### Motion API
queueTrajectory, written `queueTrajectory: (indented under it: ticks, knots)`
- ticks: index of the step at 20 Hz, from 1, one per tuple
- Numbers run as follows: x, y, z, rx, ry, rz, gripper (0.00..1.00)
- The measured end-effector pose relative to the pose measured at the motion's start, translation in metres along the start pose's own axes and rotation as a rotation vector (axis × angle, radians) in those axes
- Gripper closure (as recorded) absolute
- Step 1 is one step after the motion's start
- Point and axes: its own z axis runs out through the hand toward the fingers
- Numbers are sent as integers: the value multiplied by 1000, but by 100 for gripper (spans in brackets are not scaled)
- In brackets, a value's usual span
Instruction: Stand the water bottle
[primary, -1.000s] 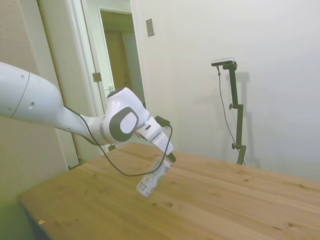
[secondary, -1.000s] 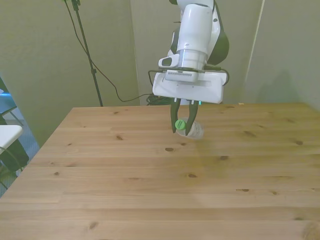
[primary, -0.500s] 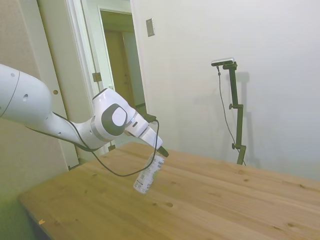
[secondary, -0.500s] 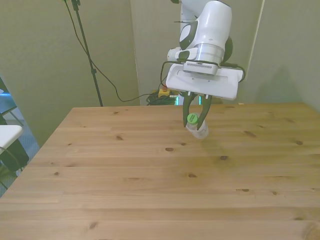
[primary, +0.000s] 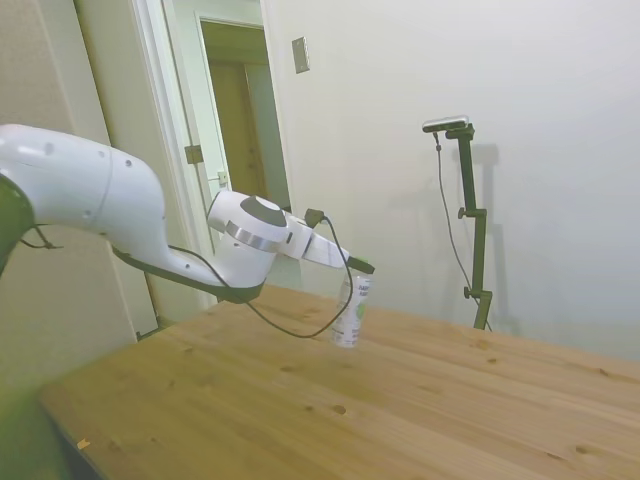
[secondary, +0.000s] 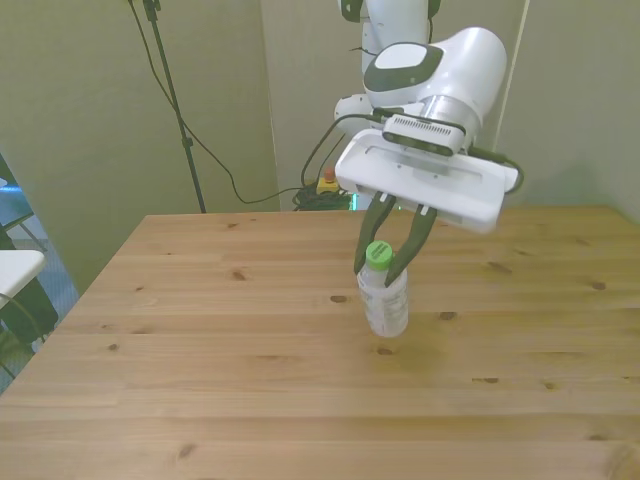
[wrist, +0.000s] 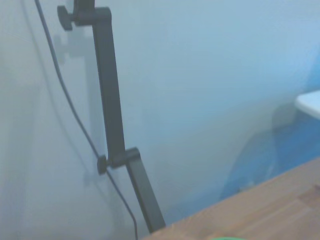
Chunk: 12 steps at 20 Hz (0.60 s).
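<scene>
- The table (secondary: 200, 400) shows bare wood on every side of my hand (secondary: 392, 262), its edges well apart from it.
- Nothing else stands near.
- My hand pinches the water bottle (secondary: 384, 298) just below its green cap (secondary: 377, 253).
- The water bottle is near upright, mid-table toward the far edge, base a little above the wood; white label, clear body.

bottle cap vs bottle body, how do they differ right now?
Colour: the cap is solid green; the water bottle body is clear plastic with a white printed label.
Size: the cap is small and short; the body is longer and wider.
Contact: the gripper fingers close around the cap and neck; the body hangs free of them, its base above the table.
Shared: both sit on one near-upright axis.
</scene>
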Motion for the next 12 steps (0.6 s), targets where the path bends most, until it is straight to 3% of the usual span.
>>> queueTrajectory:
  ticks: [5,8,9,12]
  knots:
    - [-47,13,34,40,114,39,100]
    - [-46,14,39,47,138,49,100]
    - [-46,14,39,47,136,49,0]
    - [-48,13,38,50,130,49,0]
